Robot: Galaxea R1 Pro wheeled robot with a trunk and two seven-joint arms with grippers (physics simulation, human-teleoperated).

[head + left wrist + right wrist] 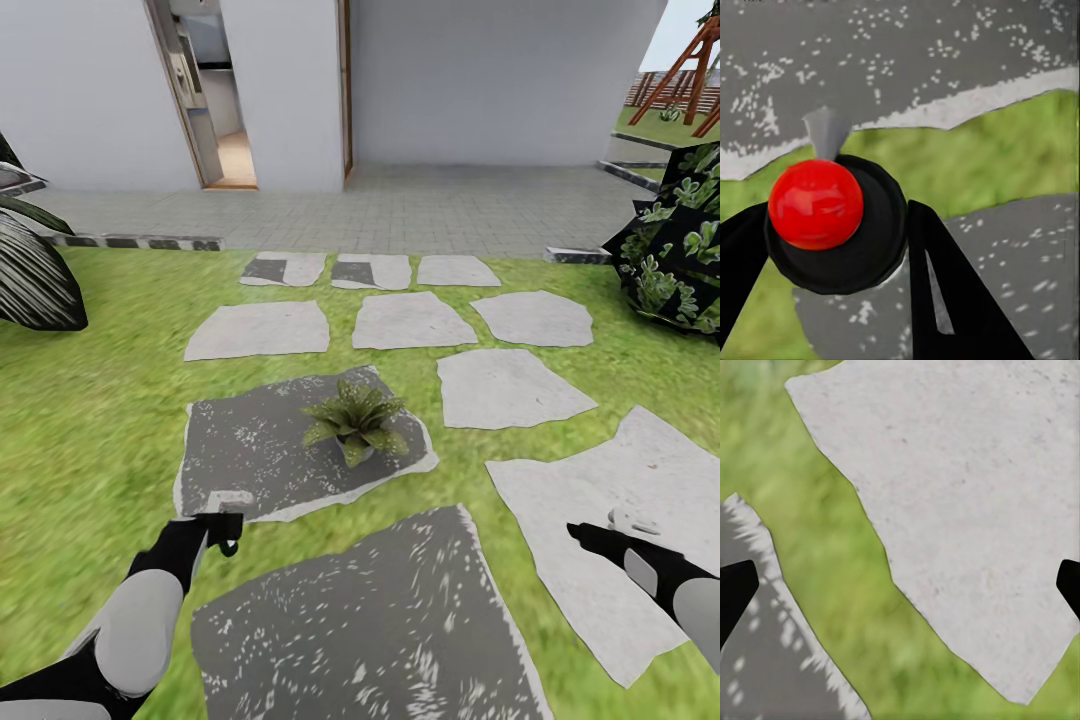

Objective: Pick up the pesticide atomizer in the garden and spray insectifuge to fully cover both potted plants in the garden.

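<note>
In the left wrist view, the pesticide atomizer (816, 202) shows end-on: a round red top on a dark body with a small grey nozzle. My left gripper (836, 225) is shut on it, a black finger (945, 285) on each side. In the head view, that left gripper (225, 525) hovers over the near edge of a dark grey slab (250, 440). One potted plant (355, 418), a speckled green rosette in a small grey pot, stands on that slab, ahead and to the right of the gripper. My right gripper (590, 535) is open over a pale slab (650, 470), its fingertips (735, 592) wide apart.
Lawn with several pale stone slabs (410, 320) leads to a paved terrace and a white house wall with an open doorway (215, 100). A dark-leaved bush (675, 250) stands at the right and dark fronds (30, 270) at the left. Another dark slab (370, 620) lies just in front of me.
</note>
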